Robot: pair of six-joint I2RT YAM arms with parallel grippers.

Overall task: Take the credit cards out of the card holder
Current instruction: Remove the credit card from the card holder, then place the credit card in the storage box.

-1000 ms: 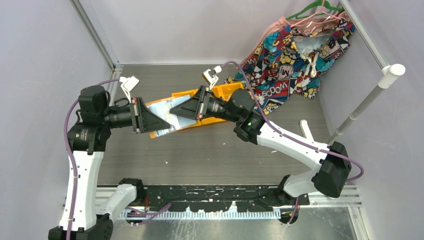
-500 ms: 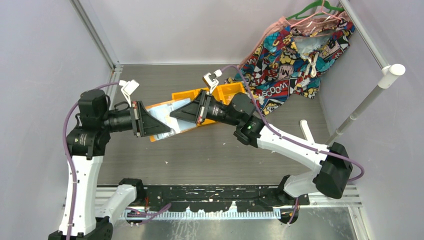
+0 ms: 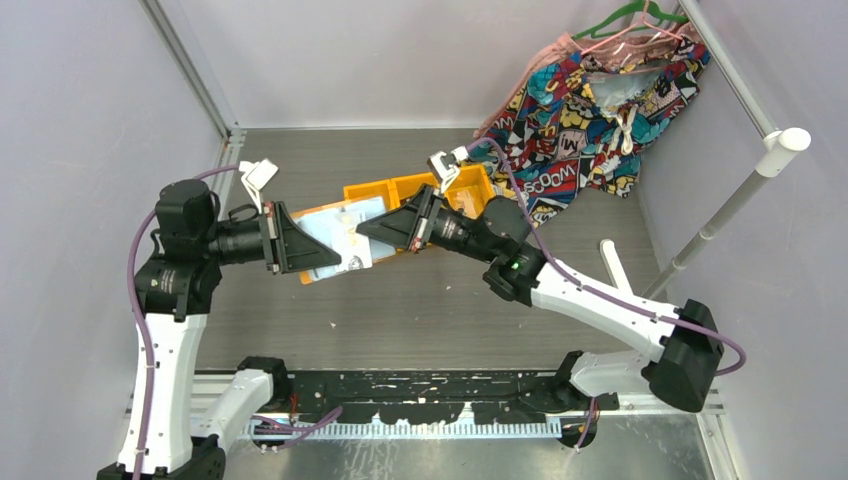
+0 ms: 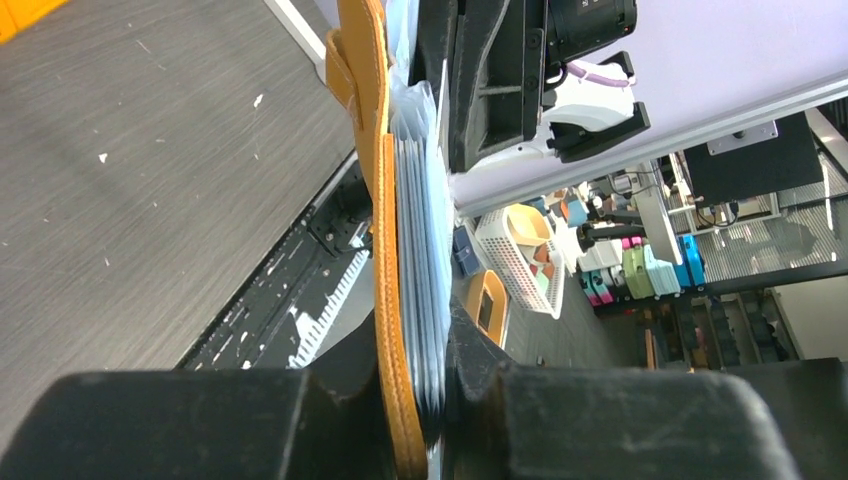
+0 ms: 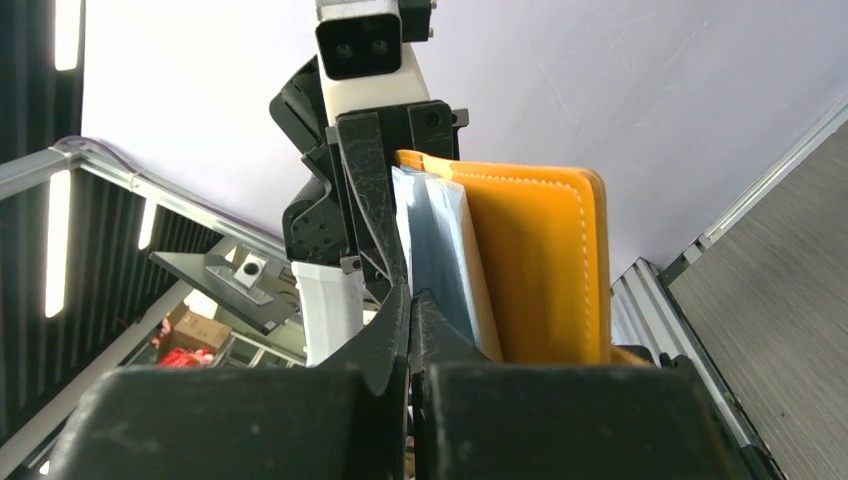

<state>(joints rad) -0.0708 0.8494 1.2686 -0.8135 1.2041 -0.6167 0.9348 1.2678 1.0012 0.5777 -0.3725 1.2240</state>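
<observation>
My left gripper is shut on the card holder, an orange folder with pale blue see-through pockets, and holds it above the table. In the left wrist view the orange cover and the stack of pockets sit clamped between the jaws of the left gripper. My right gripper meets the holder from the right. Its jaws are pressed together at the outermost blue pocket, beside the card holder in the view of the right gripper. A white credit card can be made out over the pockets, at the tip of the right gripper.
Orange bin trays lie on the table behind the right gripper. A colourful printed garment on hangers drapes at the back right. A white pole leans at the right, with a small white piece near it.
The right gripper's jaws have closed at the holder's edge, and the right arm has drawn back to the right. More of the pale blue pocket shows. The left gripper keeps its hold.
</observation>
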